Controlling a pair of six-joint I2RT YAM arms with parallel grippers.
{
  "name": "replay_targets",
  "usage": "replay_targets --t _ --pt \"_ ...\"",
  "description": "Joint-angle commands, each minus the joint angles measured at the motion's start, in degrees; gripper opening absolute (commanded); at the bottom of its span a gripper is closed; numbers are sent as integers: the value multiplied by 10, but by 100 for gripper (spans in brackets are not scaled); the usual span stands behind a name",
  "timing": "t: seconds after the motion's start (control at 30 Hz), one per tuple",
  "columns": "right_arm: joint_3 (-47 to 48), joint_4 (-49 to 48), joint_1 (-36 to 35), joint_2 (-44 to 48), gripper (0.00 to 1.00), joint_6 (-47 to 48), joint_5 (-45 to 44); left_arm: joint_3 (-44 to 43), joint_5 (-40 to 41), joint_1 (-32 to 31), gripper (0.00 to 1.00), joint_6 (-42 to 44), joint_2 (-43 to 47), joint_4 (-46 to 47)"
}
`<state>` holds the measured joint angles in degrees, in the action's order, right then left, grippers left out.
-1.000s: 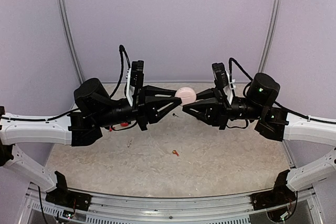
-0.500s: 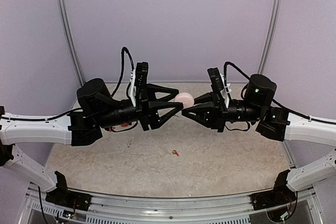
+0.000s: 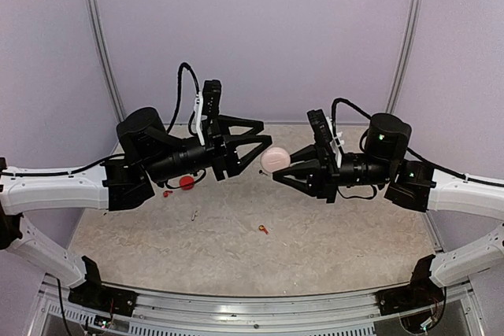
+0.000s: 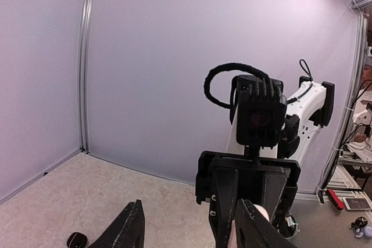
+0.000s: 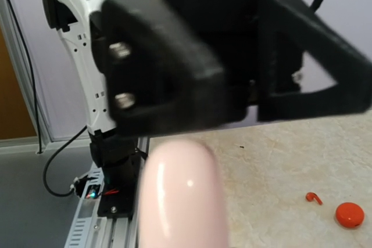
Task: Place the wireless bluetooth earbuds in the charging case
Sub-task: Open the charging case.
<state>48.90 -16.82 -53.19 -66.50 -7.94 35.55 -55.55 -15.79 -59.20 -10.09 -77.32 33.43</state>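
Earbud (image 3: pixel 262 230) (orange, on table (image 3: pixel 339 245)): prob. tiny, light, stiff, slick; pinch across body. Right gripper (image 3: pixel 282 165) clamped on pink charging case (image 3: pixel 273 158); left gripper (image 3: pixel 266 133) jaws apart, empty.

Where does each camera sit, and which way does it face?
Top: above and behind the bases, looking down on the table; left gripper open, right gripper shut on the pink case.
Left wrist: on the left gripper, facing the right gripper head-on; its own fingers show at the bottom.
Right wrist: faces the left gripper past the pink case; its own fingers are not visible.
Shared: top and right wrist both show the red case and orange bud.
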Motion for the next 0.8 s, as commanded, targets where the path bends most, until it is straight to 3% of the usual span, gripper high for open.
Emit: replay_targets --t 0.0,0.1,0.3,0.77 --pt "2 2 -7 18 5 11 4 -19 20 14 54 -11 -3 -13" --pt "-1 4 -7 21 5 10 -5 -20 15 22 55 -3 2 -24" --pt "-1 15 -7 25 4 11 -38 -15 -77 1 63 75 24 -62" --pt "4 24 -7 18 3 9 -35 -10 -119 -3 64 51 12 -36"
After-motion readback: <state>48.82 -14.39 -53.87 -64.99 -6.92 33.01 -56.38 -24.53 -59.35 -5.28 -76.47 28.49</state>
